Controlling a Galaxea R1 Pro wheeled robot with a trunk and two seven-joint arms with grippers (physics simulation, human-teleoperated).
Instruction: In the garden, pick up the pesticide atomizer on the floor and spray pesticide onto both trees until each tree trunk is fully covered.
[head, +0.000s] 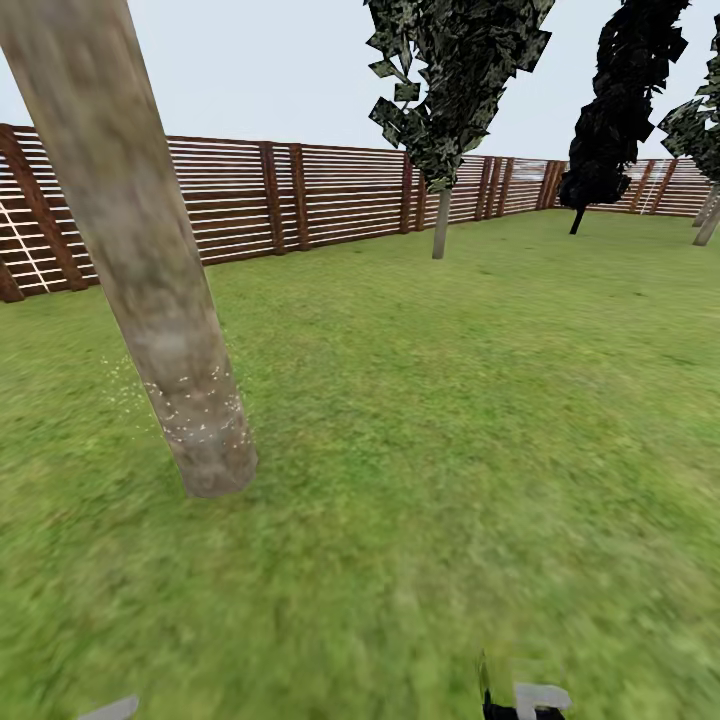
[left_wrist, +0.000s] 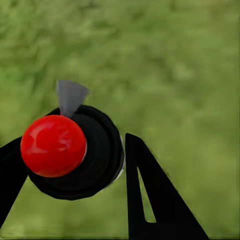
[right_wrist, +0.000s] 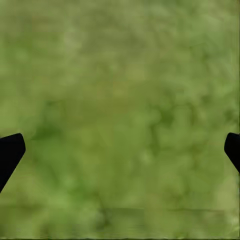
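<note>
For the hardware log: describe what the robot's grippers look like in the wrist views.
The left gripper has flat, matte black fingers tapering to points, one with a narrow triangular cut-out. The right gripper shows two plain black fingertips with blunt, rounded ends. No cables or markings are visible.

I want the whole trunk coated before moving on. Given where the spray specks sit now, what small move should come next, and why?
Probably tilt the left gripper, shut on the atomizer, to aim higher. White specks show only low on the tree trunk, near the lawn; the bark above looks bare.
</note>
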